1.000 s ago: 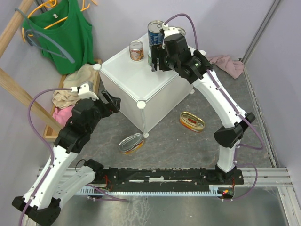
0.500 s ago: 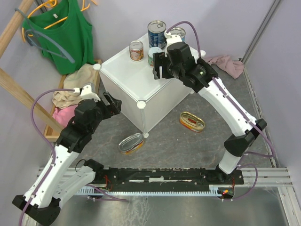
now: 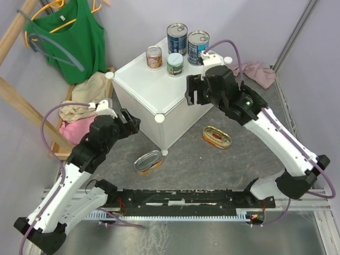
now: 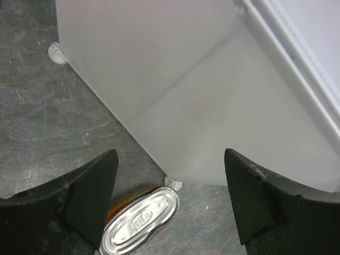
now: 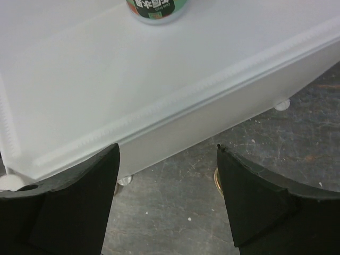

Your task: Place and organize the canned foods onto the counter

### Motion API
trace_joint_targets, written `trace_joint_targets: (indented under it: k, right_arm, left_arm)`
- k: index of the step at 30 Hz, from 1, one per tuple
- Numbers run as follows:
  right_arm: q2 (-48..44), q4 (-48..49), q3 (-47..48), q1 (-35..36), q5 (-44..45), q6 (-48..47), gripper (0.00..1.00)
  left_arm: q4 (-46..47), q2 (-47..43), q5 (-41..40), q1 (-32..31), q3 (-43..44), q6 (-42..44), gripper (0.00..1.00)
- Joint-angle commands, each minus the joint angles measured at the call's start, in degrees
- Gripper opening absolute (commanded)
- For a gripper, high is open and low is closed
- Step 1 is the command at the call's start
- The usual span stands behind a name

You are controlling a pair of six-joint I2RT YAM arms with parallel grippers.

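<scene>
Four of the canned foods stand on the far part of the white cube table (image 3: 154, 93): two tall blue-labelled cans, one at the far edge (image 3: 177, 37) and one just to its right (image 3: 197, 47), with the small orange-red can (image 3: 154, 57) and the small green-white can (image 3: 175, 64) in front of them. Two flat oval tins lie lower down on the grey table (image 3: 212, 170). One, silvery lid up (image 3: 148, 161), sits just beside the cube's near corner foot. The other, red and yellow (image 3: 217, 137), lies to its right, well apart from it. The right pincer (image 3: 193, 90) hangs over the cube's right-hand edge, fingers spread and nothing between them; its wrist camera looks down on the white panel and the green-white can (image 5: 157, 9) beyond. The left pincer (image 3: 129, 120) hovers by the cube's left side, likewise spread wide and empty, with the silvery-lidded tin (image 4: 141, 220) showing below its fingers (image 4: 90, 196). A green top (image 3: 66, 37) hangs from a wooden rack (image 3: 16, 32) at far left, and a pink cloth (image 3: 256, 71) lies at far right.
</scene>
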Motion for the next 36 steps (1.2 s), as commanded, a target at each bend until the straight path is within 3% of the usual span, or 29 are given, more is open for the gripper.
trace_joint_targets:
  k: [1,11,19,36]
  right_arm:
    - [-7.2,1.1,-4.8,0.4,4.2,-0.8,0.81]
    - [-15.7,-2.4,-19.0,0.4,10.2,-0.6,0.84]
    - [-13.9,-5.1,-26.2,0.1,11.4,-3.5,1.0]
    - [-3.4,-2.8,-32.5,-8.5,-4.3,-15.8,1.0]
  left_arm:
    - [-0.5,0.8,-0.1,-2.4,-1.1,-3.1,0.87]
    - [-5.3,3.9,-2.3,-8.7,-2.9,-3.5,0.87]
    - [-5.5,0.7,-1.8,-8.8,-5.9,-4.1,0.88]
    - [-1.7,-2.7,-0.6,-8.8,-6.0,-5.6,0.89]
